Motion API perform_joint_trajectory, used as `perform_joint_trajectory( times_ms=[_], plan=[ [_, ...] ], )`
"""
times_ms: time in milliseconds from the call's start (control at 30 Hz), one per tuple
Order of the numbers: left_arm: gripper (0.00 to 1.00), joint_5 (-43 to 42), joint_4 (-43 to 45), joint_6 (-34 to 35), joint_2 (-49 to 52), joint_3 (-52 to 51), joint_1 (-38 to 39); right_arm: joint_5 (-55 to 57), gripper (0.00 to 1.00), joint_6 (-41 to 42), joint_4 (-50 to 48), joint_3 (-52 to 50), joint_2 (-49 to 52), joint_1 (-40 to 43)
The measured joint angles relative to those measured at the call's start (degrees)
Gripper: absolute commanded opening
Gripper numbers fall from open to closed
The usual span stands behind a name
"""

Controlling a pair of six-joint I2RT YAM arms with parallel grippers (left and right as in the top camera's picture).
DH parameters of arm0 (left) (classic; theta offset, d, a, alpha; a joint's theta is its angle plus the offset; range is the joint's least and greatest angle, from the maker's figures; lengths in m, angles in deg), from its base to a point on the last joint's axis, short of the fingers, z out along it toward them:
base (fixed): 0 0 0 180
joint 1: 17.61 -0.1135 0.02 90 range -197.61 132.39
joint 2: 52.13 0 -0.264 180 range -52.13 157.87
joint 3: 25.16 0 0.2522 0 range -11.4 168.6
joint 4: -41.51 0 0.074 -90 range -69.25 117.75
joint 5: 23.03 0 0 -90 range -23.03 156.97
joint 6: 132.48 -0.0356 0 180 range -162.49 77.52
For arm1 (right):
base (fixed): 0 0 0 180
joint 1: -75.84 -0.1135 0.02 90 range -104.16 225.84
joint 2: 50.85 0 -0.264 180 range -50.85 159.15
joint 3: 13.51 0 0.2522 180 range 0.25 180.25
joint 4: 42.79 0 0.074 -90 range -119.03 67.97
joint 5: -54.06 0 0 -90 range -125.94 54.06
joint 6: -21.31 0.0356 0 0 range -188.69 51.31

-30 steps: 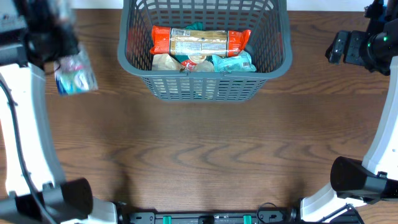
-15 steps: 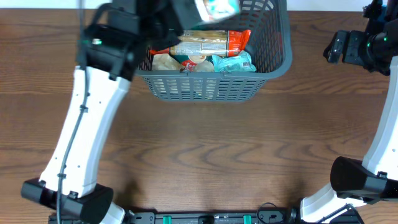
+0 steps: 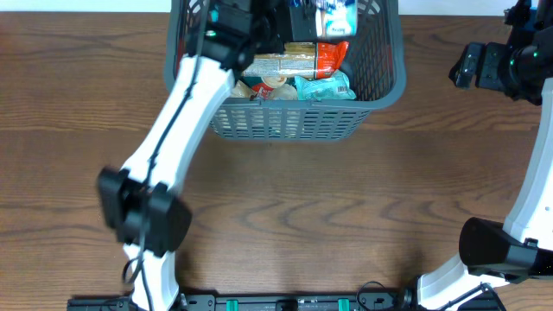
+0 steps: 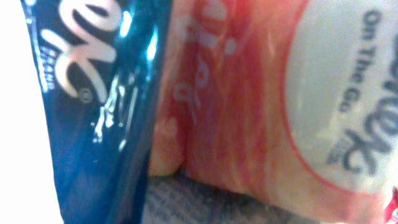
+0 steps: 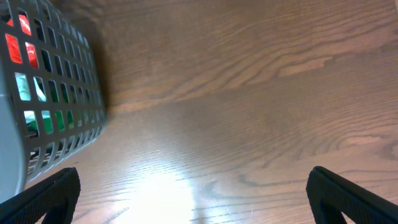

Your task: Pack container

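The container, a dark grey slotted basket [image 3: 285, 121], stands at the back middle of the table. It holds a long red-orange packet [image 3: 298, 59], a teal packet [image 3: 325, 86] and a pale packet [image 3: 228, 87]. My left gripper [image 3: 302, 12] reaches over the basket, shut on a blue-and-white packet [image 3: 336, 17] held above the back of its inside, just right of the middle. The left wrist view is filled by blue packet film [image 4: 93, 93] and a red-and-white packet [image 4: 267, 106]; its fingers are hidden. My right gripper [image 3: 467, 66] is open and empty, off to the basket's right.
The right wrist view shows the basket's slotted side [image 5: 50, 93] at the left and bare wooden table [image 5: 249, 112] between the open fingers [image 5: 199, 199]. The arm bases stand at the front edge [image 3: 492, 250].
My left arm has swung from the table's left edge to over the basket, carrying the blue-and-white packet with it. The right arm has not moved.
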Motion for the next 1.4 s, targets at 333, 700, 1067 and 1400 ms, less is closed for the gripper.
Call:
perform_joint_trajectory(
  times_ms=[333, 700, 1067, 1400],
  plan=[
    [0.07, 0.02, -0.13, -0.02, 9.51, -0.07, -0.15, -0.02, 0.99, 0.00, 0.13, 0.00, 0.00, 0.00],
    [0.99, 0.00, 1.07, 1.57, 10.03, -0.11, -0.90, -0.11, 0.99, -0.02, 0.13, 0.00, 0.00, 0.00],
    [0.99, 0.04, 1.31, 14.67, 6.14, -1.03, -1.18, -0.20, 0.99, -0.02, 0.09, 0.00, 0.00, 0.00],
    [0.99, 5.29, -15.74, 33.86, -18.08, -1.01, -5.01, -0.26, 0.99, -0.02, -8.09, -0.04, 0.00, 0.00]
  ],
)
